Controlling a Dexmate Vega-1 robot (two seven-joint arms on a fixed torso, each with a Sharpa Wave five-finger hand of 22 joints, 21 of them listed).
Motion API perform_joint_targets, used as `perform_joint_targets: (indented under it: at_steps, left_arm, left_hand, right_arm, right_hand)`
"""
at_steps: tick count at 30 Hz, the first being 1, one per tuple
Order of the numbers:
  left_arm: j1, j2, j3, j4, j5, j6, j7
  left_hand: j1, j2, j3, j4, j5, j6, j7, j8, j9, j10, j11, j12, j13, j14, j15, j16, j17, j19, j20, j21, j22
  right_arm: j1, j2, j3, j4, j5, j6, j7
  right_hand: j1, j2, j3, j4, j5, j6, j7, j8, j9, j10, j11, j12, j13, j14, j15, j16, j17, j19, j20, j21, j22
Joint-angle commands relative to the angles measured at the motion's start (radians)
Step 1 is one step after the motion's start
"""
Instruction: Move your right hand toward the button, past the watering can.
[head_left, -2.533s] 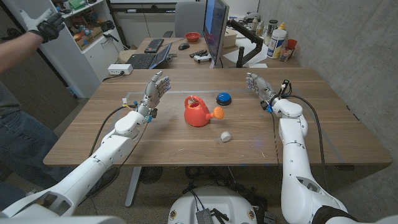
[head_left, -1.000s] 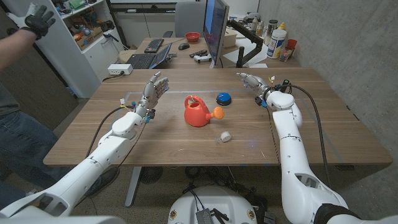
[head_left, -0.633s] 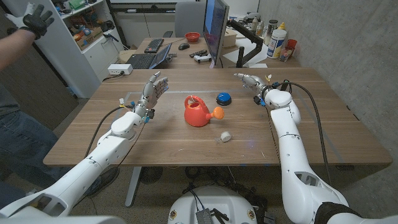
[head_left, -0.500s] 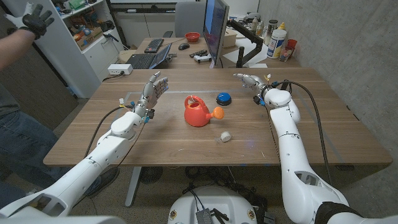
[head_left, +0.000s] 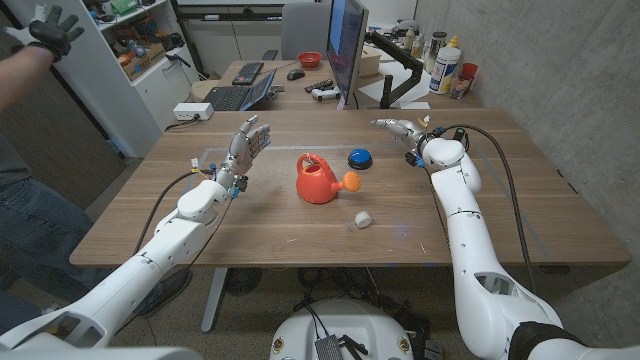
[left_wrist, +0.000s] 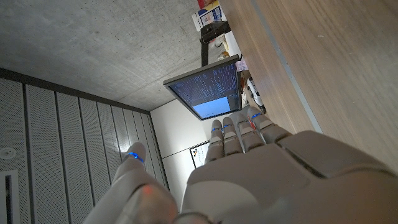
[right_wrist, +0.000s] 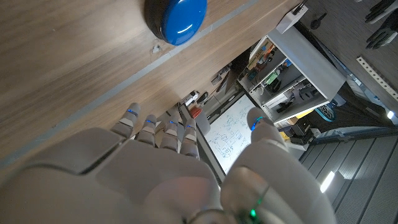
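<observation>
Swinging inward, your right hand (head_left: 392, 126) came round with fingers apart and empty toward the blue button (head_left: 359, 158), which sat just beyond the red watering can (head_left: 320, 179); reach underway, no contact.

No text, label, brand or number can be read. The monitor (left_wrist: 208, 90) shows lines of light text on a dark blue screen, too small to make out. A whiteboard (right_wrist: 233, 138) beyond the counter carries handwritten marks and sketches that cannot be read either. The bottles (head_left: 447, 62) on the far desk bear labels, but their print is too small to tell.
</observation>
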Motion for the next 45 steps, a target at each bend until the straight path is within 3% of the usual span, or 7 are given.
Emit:
perform_joint_targets:
  at_steps: [1,11,22,45]
  left_arm:
    - [0.0,0.004,0.0,0.003,0.0,0.003,-0.005]
    - [-0.007,0.003,-0.004,0.011,0.0,-0.002,-0.008]
    - [-0.023,-0.005,0.001,0.043,-0.002,-0.003,-0.018]
    - [-0.042,0.002,-0.006,0.075,-0.016,-0.022,-0.061]
  left_hand:
    - [0.009,0.0,-0.002,0.0,0.007,0.008,0.001,0.009,0.004,0.009,-0.003,0.006,0.004,0.001,-0.005,0.005,0.003,0.004,0.007,-0.003,0.004]
    - [0.01,0.001,-0.007,-0.001,0.01,0.012,0.002,0.01,0.004,0.01,-0.003,0.007,0.004,0.002,-0.005,0.005,0.004,0.005,0.007,-0.005,0.004]
    - [0.011,0.002,-0.01,-0.002,0.012,0.015,0.0,0.01,0.005,0.011,-0.005,0.007,0.004,0.002,-0.005,0.005,0.004,0.006,0.012,-0.008,0.004]
    - [0.012,0.004,-0.018,-0.003,0.018,0.016,0.001,0.008,0.005,0.011,-0.003,0.006,0.004,0.002,-0.003,0.005,0.004,0.006,0.014,-0.014,0.005]
  right_arm:
    - [0.02,-0.019,-0.055,-0.018,-0.084,-0.074,0.035]
    - [0.052,-0.015,-0.078,0.003,-0.121,-0.117,0.049]
    - [0.074,-0.006,-0.109,0.023,-0.159,-0.144,0.047]
    - [0.079,0.01,-0.22,-0.004,-0.301,-0.228,0.04]
  right_hand:
    - [0.012,0.003,-0.002,-0.003,0.008,-0.006,-0.003,-0.004,0.003,-0.008,0.006,-0.004,0.002,-0.009,0.003,-0.003,0.006,0.0,0.012,-0.005,0.006]
    - [0.014,-0.002,-0.007,-0.001,0.012,-0.022,0.0,-0.007,0.003,-0.026,0.005,-0.007,0.003,-0.027,0.006,-0.004,0.006,-0.008,0.034,-0.02,0.007]
    - [0.014,-0.006,-0.011,0.001,0.015,-0.029,0.003,-0.008,0.003,-0.033,0.014,-0.007,0.004,-0.032,0.009,-0.002,0.007,-0.015,0.036,-0.029,0.008]
    - [0.009,-0.013,-0.02,0.004,0.018,-0.039,0.006,-0.008,0.004,-0.046,0.021,-0.008,0.004,-0.041,0.016,0.0,0.007,-0.017,0.038,-0.041,0.009]
